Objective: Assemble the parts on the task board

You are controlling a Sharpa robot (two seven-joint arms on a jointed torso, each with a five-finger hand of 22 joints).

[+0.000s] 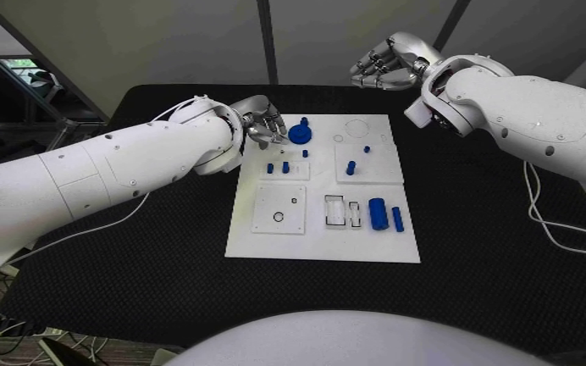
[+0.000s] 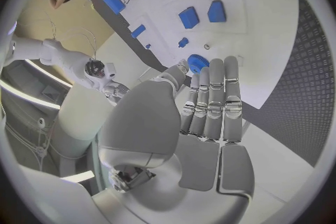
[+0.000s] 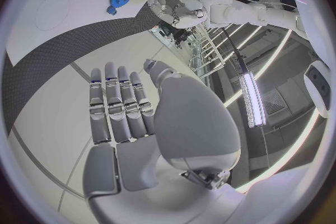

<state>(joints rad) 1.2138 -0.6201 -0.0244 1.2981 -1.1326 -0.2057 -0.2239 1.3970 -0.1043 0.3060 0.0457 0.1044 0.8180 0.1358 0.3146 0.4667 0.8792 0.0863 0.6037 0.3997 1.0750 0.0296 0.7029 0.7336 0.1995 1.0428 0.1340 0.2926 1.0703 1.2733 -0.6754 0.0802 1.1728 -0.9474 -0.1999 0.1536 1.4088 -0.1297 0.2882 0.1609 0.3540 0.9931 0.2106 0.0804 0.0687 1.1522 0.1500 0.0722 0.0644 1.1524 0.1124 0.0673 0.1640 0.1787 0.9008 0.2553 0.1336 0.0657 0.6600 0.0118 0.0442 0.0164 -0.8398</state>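
Note:
The white task board (image 1: 323, 243) lies in the middle of the black table. A blue gear (image 1: 301, 135) stands near its far left corner. Small blue pegs (image 1: 277, 166) sit left of centre, more pieces (image 1: 351, 166) on the far right panel, and two blue cylinders (image 1: 387, 215) lie near the right edge. My left hand (image 1: 260, 120) hovers just left of the gear and holds nothing; in the left wrist view its fingers (image 2: 210, 95) reach straight toward the gear (image 2: 198, 61). My right hand (image 1: 389, 61) is raised beyond the table's far edge, its fingers (image 3: 119, 106) straight and empty.
A raised white panel (image 1: 279, 207) with holes and a framed slot (image 1: 343, 212) take up the board's near half. A ring outline (image 1: 356, 128) marks the far right panel. Black table (image 1: 489, 239) surrounds the board on all sides. Cables (image 1: 550, 213) trail at the right.

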